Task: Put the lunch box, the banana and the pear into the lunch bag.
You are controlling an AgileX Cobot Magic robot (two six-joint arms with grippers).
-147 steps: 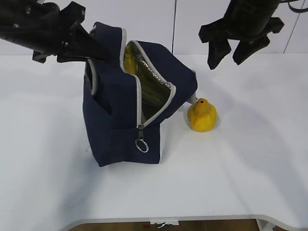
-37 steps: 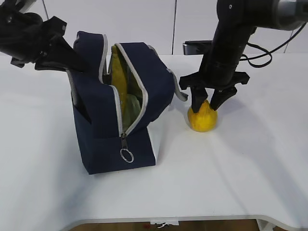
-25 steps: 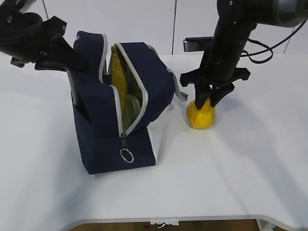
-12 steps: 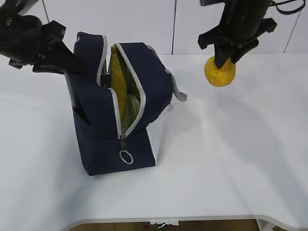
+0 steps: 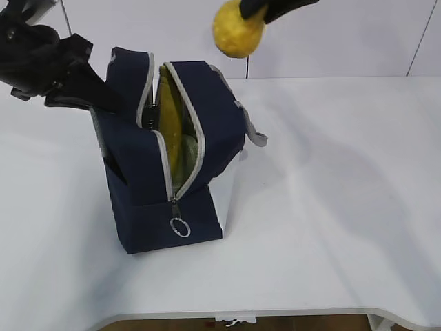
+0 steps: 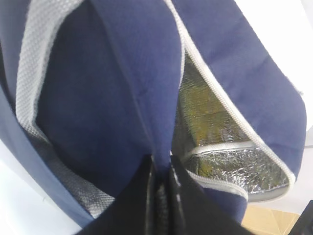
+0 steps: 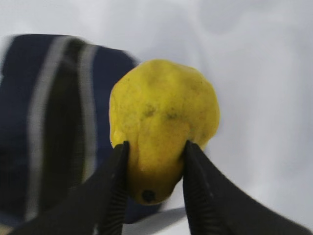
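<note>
The navy lunch bag [image 5: 145,207] stands left of centre with its zipper open. My left gripper [image 5: 114,105] is shut on the bag's upper left flap; the left wrist view shows its fingers [image 6: 146,196] pinching navy fabric [image 6: 122,98] beside the silver lining [image 6: 220,161]. The banana [image 5: 169,114] stands upright inside the opening, with a pale green patch below it that I cannot identify as the lunch box. My right gripper [image 7: 155,146] is shut on the pear [image 7: 164,112], stem end toward the camera. That pear [image 5: 236,29] hangs high in the air, above and just right of the bag's opening.
The white table [image 5: 331,193] stretches to the right and front of the bag. The bag's grey handle [image 5: 255,134] sticks out on its right side, and the metal ring pull [image 5: 180,227] hangs at the front. In the right wrist view the bag [image 7: 49,122] lies blurred below left.
The right gripper closed on the pear on the table, lifted it and carried it up and to the left, over the bag. The left gripper kept its hold on the flap.
</note>
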